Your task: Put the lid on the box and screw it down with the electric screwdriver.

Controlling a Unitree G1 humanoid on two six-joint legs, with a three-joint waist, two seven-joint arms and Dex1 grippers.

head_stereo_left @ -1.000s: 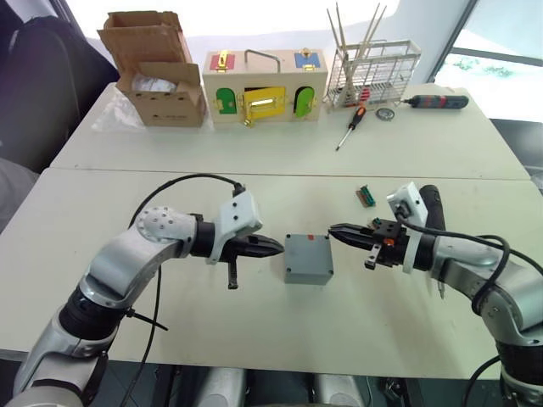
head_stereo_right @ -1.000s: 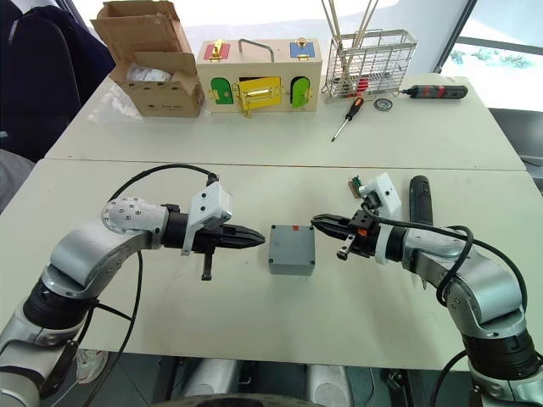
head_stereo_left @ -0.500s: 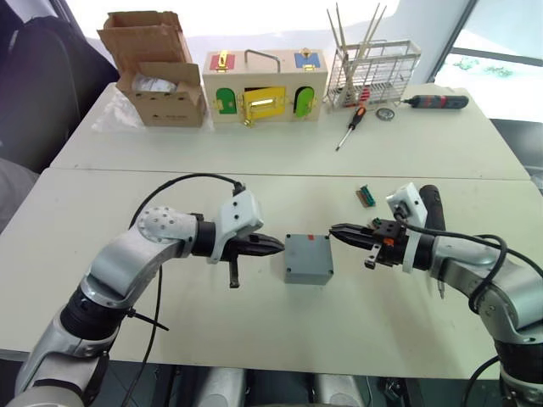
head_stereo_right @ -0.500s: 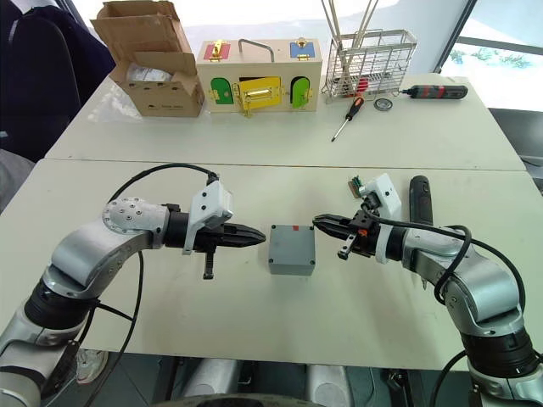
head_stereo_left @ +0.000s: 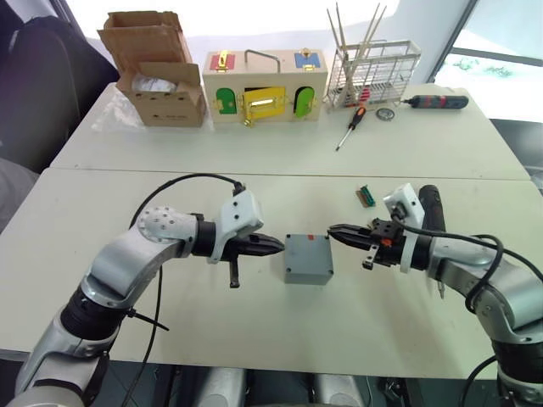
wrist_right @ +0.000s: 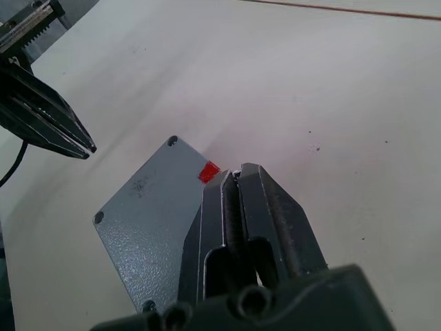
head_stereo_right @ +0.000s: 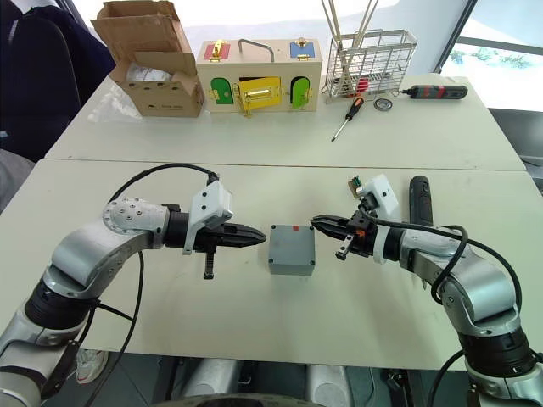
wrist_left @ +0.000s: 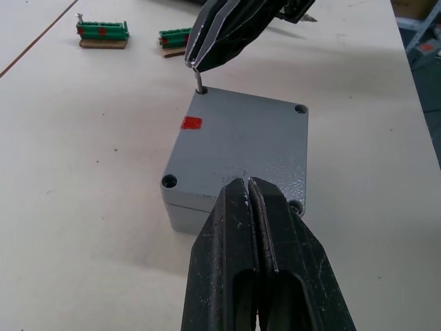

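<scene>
The grey box (wrist_left: pixel 180 215) stands mid-table with the lid (wrist_left: pixel 241 145) lying flat on top, a red mark (wrist_left: pixel 191 123) near one corner. My left gripper (head_stereo_left: pixel 278 247) is shut and empty, its tip at the box's left edge. My right gripper (head_stereo_left: pixel 333 231) is shut on a small screw (wrist_left: pixel 198 80), held upright just over the lid's corner hole beside the red mark. The electric screwdriver (head_stereo_left: pixel 431 208) lies on the table behind my right forearm.
A green terminal block (head_stereo_left: pixel 366 195) lies behind the right gripper. On the far table stand a cardboard carton (head_stereo_left: pixel 157 68), a wooden box with coloured doors (head_stereo_left: pixel 263 85), a wire rack (head_stereo_left: pixel 373 72), a hand screwdriver (head_stereo_left: pixel 350 127) and a black tool (head_stereo_left: pixel 437 102).
The right gripper has edged slightly down. The left arm and the box have not moved.
</scene>
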